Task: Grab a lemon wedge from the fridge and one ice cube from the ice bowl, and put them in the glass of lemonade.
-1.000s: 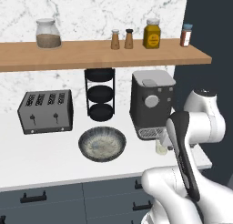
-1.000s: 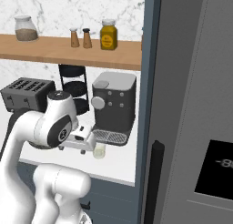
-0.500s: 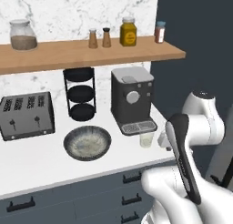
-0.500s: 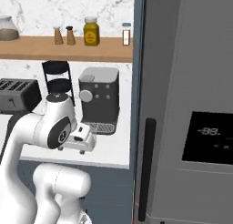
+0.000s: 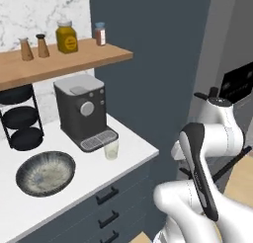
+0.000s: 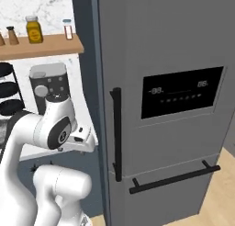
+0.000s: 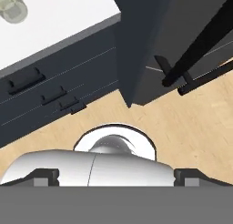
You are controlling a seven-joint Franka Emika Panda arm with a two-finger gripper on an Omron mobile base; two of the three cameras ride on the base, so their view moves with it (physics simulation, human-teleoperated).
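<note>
The fridge (image 6: 165, 46) stands shut, with its black dispenser panel (image 6: 181, 92) and long black bar handle (image 6: 117, 133) facing me. The lemon wedge is hidden behind the closed doors. On the white counter, the glass of lemonade (image 5: 111, 149) stands just in front of the coffee machine, and the ice bowl (image 5: 45, 173) lies to its left. In the hand view, my gripper (image 7: 116, 176) points down at the floor beside the fridge's corner. It is open and holds nothing, and the glass of lemonade (image 7: 12, 7) shows far off at the top left.
A coffee machine (image 5: 81, 111) and a black three-tier rack (image 5: 20, 123) stand at the back of the counter. Jars and shakers line the wooden shelf (image 5: 64, 59). Dark drawers (image 7: 41, 91) run under the counter. A lower fridge handle (image 6: 174, 177) juts out above the wood floor (image 7: 182, 136).
The base has turned right, so the counter has slid left in both views and the fridge front now faces the right base view. The arm's pose looks the same.
</note>
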